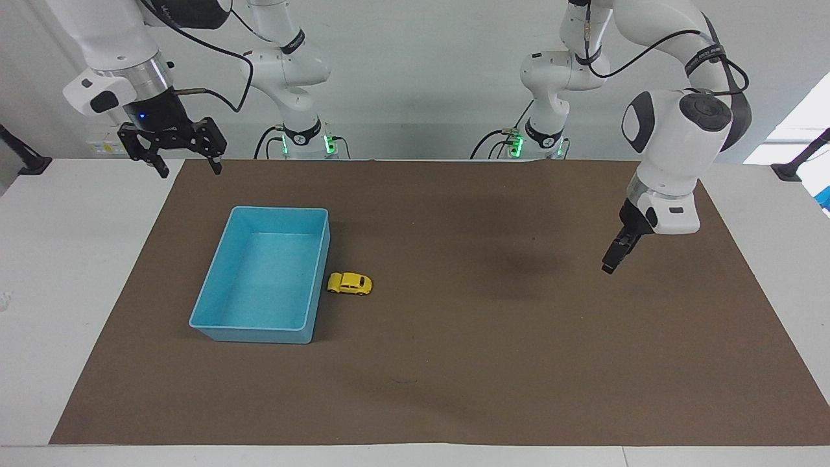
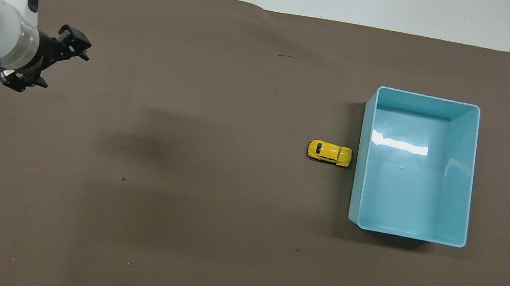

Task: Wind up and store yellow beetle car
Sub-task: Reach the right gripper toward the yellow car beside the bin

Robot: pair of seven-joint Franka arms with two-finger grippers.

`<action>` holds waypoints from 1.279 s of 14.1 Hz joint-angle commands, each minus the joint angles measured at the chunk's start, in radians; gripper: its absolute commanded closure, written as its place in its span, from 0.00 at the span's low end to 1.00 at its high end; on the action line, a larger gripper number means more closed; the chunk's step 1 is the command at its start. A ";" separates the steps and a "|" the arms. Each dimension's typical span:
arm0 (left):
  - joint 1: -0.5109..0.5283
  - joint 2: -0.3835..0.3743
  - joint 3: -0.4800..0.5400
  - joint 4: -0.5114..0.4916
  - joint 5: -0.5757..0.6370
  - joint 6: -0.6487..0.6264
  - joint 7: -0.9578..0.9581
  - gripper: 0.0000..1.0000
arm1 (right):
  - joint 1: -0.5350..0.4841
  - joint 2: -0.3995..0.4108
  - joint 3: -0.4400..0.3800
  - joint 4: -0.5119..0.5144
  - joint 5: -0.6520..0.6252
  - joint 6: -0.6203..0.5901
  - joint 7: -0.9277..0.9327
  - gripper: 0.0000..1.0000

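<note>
Yellow beetle car (image 1: 349, 283) on brown mat, well apart from both empty, spread-fingered tools, left tool (image 1: 610, 263), right tool (image 1: 186, 167)

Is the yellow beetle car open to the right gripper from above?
Probably yes: the yellow beetle car sits uncovered beside the blue bin, whose wall crowds one end. The right gripper hangs open, empty.

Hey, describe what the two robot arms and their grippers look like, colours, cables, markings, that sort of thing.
Both arms have glossy white rounded shells with dark grey joint panels and round grey end caps. Black cables loop along them, held by black straps with white lettering, and green lights glow at the bases. The right gripper is black, with linked fingers under a silver ring and a small blue light. The left gripper is black and slim.
</note>
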 commanded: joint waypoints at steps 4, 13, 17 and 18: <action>0.053 -0.093 -0.007 -0.011 -0.028 -0.111 0.477 0.00 | 0.004 0.007 0.050 0.013 0.008 0.009 -0.133 0.00; 0.067 -0.165 0.011 0.117 -0.018 -0.366 0.808 0.00 | 0.004 0.004 0.170 0.016 0.003 0.009 -0.395 0.00; 0.065 -0.177 0.013 0.202 -0.019 -0.470 0.808 0.00 | 0.004 -0.001 0.221 0.016 -0.003 0.006 -0.537 0.00; 0.065 -0.180 0.014 0.202 -0.019 -0.481 0.808 0.00 | 0.004 -0.001 0.233 0.016 -0.005 0.001 -0.557 0.00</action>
